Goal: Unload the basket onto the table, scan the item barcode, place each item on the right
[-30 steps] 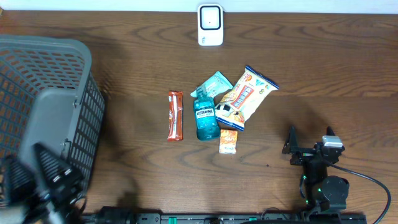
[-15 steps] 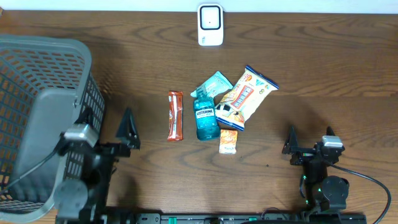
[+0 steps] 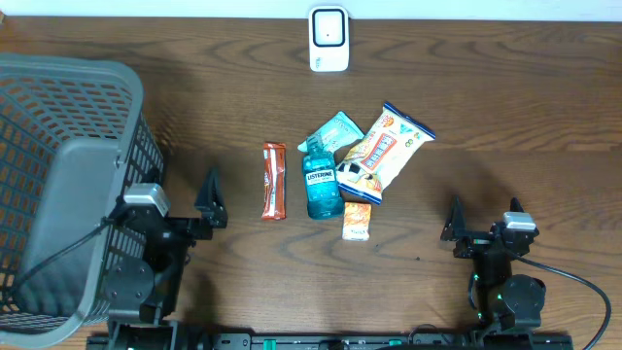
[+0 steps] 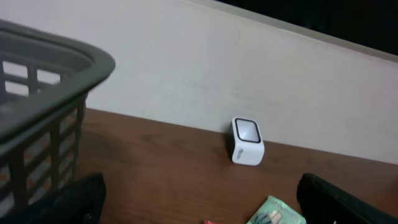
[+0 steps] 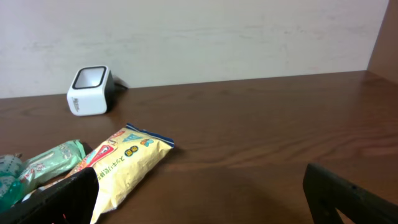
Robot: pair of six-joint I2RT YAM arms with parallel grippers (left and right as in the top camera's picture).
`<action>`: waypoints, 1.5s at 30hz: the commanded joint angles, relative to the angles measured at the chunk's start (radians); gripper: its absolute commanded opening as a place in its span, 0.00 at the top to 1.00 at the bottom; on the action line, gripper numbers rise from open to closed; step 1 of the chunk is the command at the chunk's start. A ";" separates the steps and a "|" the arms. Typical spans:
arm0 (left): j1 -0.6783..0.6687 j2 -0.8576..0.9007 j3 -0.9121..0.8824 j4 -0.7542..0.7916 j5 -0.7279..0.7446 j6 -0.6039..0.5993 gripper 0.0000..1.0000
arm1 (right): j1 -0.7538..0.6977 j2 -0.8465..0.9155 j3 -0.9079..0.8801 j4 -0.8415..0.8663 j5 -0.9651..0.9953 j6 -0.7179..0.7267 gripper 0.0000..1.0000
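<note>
The white barcode scanner [image 3: 328, 39] stands at the table's far edge, also in the left wrist view [image 4: 247, 141] and the right wrist view [image 5: 90, 91]. The items lie mid-table: a red bar [image 3: 274, 181], a teal Listerine bottle [image 3: 323, 185], a green packet [image 3: 335, 131], a yellow snack bag [image 3: 384, 151] and a small orange packet [image 3: 357, 221]. My left gripper [image 3: 177, 194] is open beside the basket, left of the red bar, holding nothing. My right gripper [image 3: 484, 219] is open at the front right, right of the orange packet, with nothing in it.
A grey mesh basket [image 3: 58, 185] fills the left side, its rim close to my left gripper [image 4: 202, 208]. From my right gripper [image 5: 202, 205], bare brown table lies ahead, with the yellow bag [image 5: 124, 162] and green packet [image 5: 53, 158] to the left.
My left arm has come up from the lower left corner and moved right, now standing by the basket's right wall. The right arm and the items have not moved.
</note>
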 commanded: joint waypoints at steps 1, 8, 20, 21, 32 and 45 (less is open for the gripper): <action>0.004 -0.056 -0.039 0.012 0.021 0.016 0.02 | 0.005 0.000 -0.002 -0.003 0.006 -0.016 0.01; 0.004 -0.210 -0.103 0.044 -0.009 0.006 0.02 | 0.005 0.000 -0.002 -0.002 0.006 -0.016 0.01; 0.004 -0.295 -0.238 0.074 -0.034 -0.034 0.02 | 0.005 0.000 -0.002 -0.002 0.006 -0.016 0.01; 0.004 -0.295 -0.257 0.090 -0.034 -0.034 0.02 | 0.005 0.000 -0.002 -0.002 0.006 -0.016 0.01; 0.004 -0.294 -0.329 0.139 -0.109 -0.105 0.02 | 0.005 0.000 -0.002 -0.002 0.009 -0.016 0.01; 0.004 -0.294 -0.329 -0.130 -0.119 -0.105 0.02 | 0.005 0.000 -0.002 0.011 -0.156 0.010 0.01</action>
